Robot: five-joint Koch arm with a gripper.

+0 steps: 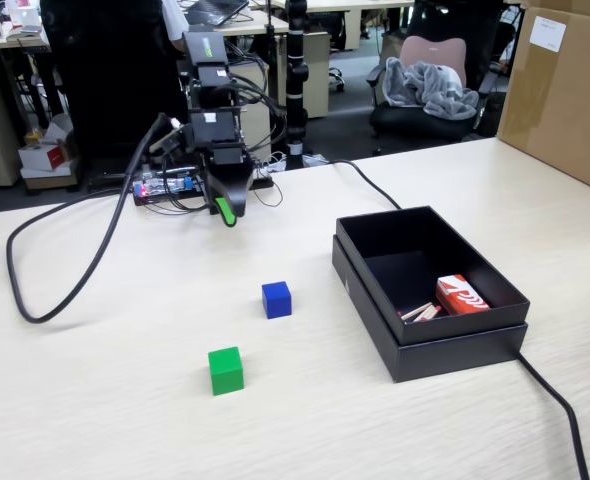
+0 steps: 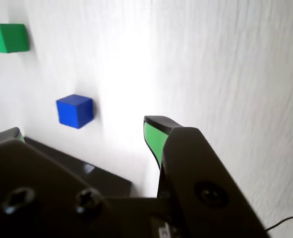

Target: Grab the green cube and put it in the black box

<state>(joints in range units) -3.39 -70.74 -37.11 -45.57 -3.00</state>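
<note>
Arm parked far back, green cube untouched.
Fingers parted, holding nothing; cube sits nearest, black box right.

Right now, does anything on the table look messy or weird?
Nothing is spilled or broken. The small green cube and small blue cube sit flat on the table. The shallow black box already holds a red-and-white packet in one corner.

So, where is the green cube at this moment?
In the fixed view the green cube sits on the table, nearest the camera, just left of and in front of the blue cube, well left of the black box.
</note>
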